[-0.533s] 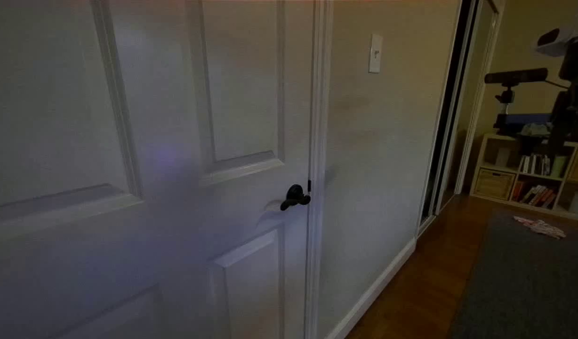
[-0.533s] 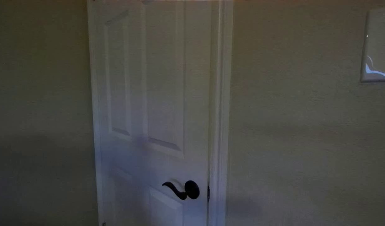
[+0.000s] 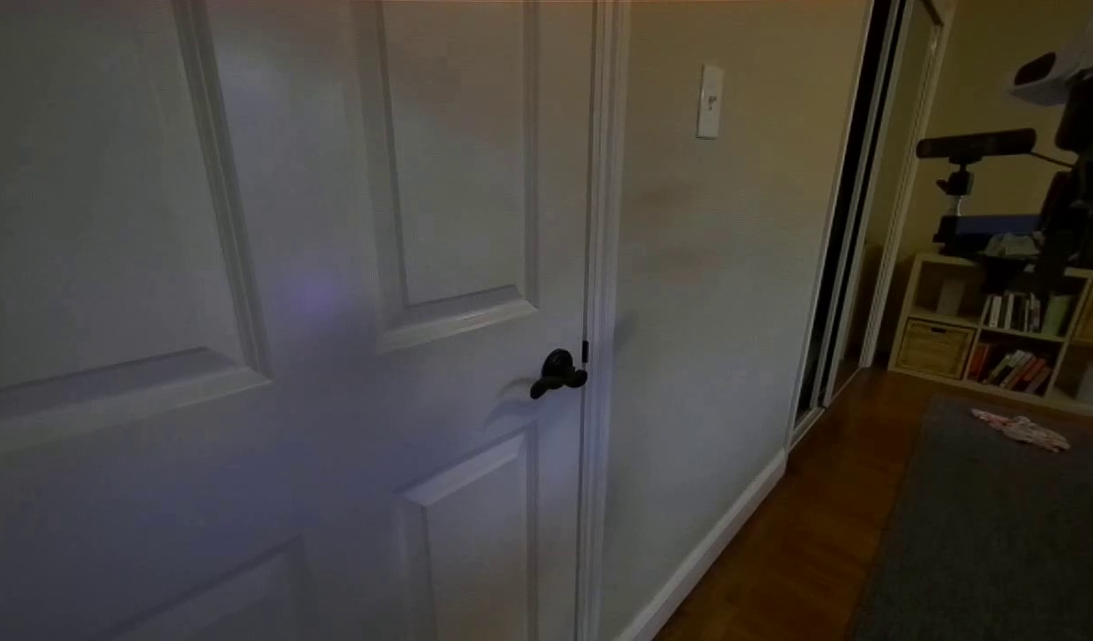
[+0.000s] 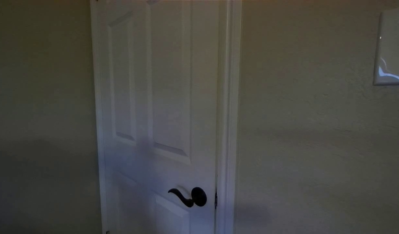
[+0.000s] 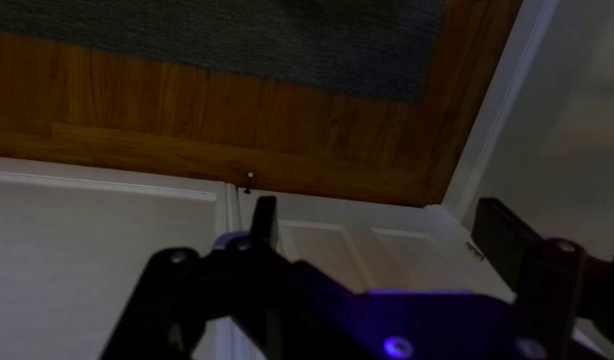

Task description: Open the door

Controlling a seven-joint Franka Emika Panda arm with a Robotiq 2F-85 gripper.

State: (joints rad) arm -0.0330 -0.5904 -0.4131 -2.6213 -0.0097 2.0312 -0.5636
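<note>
In an exterior view the door (image 3: 306, 356) takes up the view from seven round to eleven o'clock, its dark handle (image 3: 558, 374) just off centre toward six. The door looks closed to me. At two o'clock, well apart from the handle, hangs what I take for my arm (image 3: 1083, 116), cut off at the edge.

In an exterior view nothing touches the handle; from its round base the lever (image 4: 181, 197) reaches toward nine o'clock, while the white frame (image 4: 231, 130) runs at its three.

In the wrist view my gripper (image 5: 379, 222) has its fingers (image 5: 502, 245) apart with nothing held; the door lies beyond, toward five o'clock, and the handle does not show.

So I judge this is the approach, contact not yet made. Next I should bring the gap around the lever, clamp, press it down, then swing the door.
</note>
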